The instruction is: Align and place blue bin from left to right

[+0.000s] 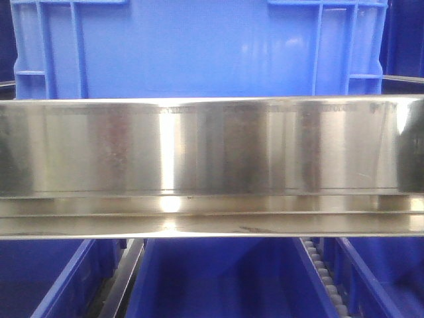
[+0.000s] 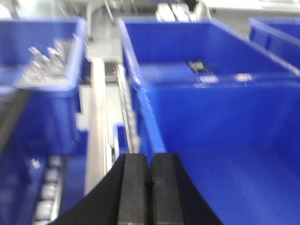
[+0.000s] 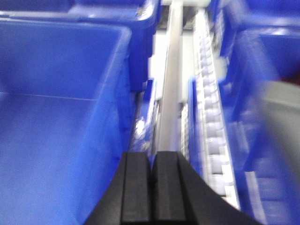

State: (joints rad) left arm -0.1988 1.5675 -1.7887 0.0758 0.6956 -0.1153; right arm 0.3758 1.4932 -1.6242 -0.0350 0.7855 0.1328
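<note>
Shiny steel crossbar (image 1: 212, 156) across the front, white roller track (image 3: 212, 136) beside a grey rail (image 3: 169, 84)

steel roller rack (image 1: 212, 152), blue bin (image 1: 199, 46) atop

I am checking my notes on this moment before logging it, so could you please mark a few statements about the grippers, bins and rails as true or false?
1. The left gripper is shut. True.
2. The right gripper is wide open. False: its fingers are pressed together.
3. In the front view, a shiny metal bar crosses the picture below a blue bin. True.
4. In the left wrist view, the left-hand bin is empty. False: silvery metal pieces lie in it.
5. In the right wrist view, the roller track runs to the left of the gripper. False: it runs to the right of it.
</note>
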